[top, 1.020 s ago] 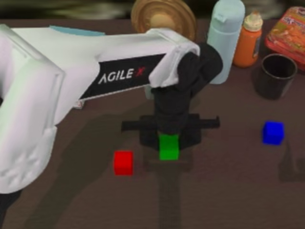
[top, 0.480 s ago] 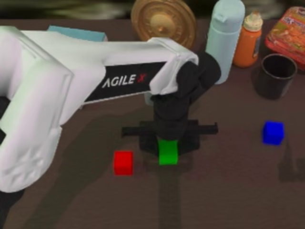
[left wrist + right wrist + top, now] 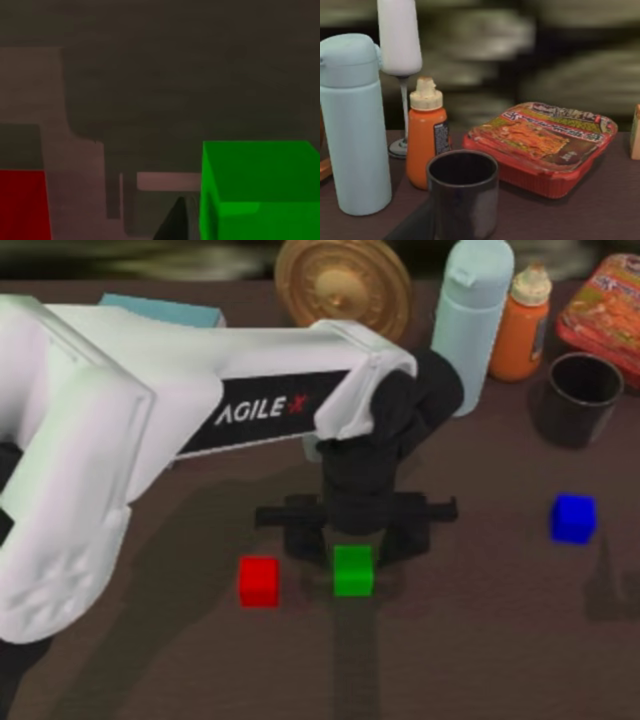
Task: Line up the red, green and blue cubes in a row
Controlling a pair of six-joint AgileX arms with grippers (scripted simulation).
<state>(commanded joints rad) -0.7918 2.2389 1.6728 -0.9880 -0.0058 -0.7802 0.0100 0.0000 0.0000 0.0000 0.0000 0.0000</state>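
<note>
The green cube (image 3: 353, 570) sits on the dark table just right of the red cube (image 3: 259, 580), with a small gap between them. My left gripper (image 3: 355, 538) hovers just behind and over the green cube, open, its fingers spread to either side. In the left wrist view the green cube (image 3: 260, 190) fills the near corner, one dark fingertip (image 3: 175, 222) stands clear of its side, and the red cube (image 3: 22, 205) shows at the edge. The blue cube (image 3: 573, 517) lies alone far to the right. My right gripper does not show.
Along the back stand a gold disc (image 3: 343, 278), a pale blue bottle (image 3: 473, 320), an orange bottle (image 3: 520, 325), a black cup (image 3: 576, 395) and a red food pack (image 3: 605, 310). A teal book (image 3: 160, 308) peeks out behind the left arm.
The left gripper's fingers have spread and let go of the green cube, which now rests on the table beside the red cube. The other cubes have not moved.
</note>
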